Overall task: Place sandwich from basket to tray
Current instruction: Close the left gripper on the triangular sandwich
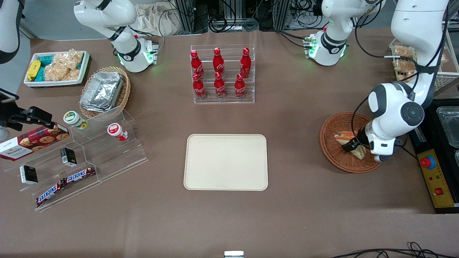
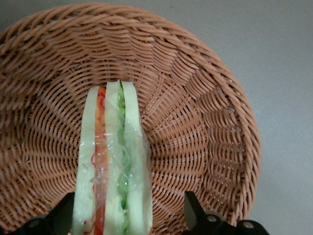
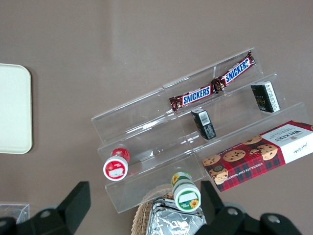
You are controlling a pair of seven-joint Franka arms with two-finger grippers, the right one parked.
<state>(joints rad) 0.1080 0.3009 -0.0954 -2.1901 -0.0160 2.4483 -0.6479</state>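
The sandwich point(image 2: 111, 166) is found lying in the basket point(image 1: 331, 143), straddled by the wide-spread, non-contacting fingers of the end effector point(image 2: 128, 215). No grasp is made; lifting and transfer to the bare tray point(image 1: 226, 162) are judged outstanding.

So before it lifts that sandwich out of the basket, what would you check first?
1. Sandwich lies between the hand's two fingers: ok.
2. Fingers closed on the wrapped bread: not ok, a gap shows on the right side.
3. Sandwich inside the wicker basket: ok.
4. Cream tray bare, ready to receive it: ok.
5. Table between basket and tray free of objects: ok.
6. Hand low enough for a firm hold: cannot tell.
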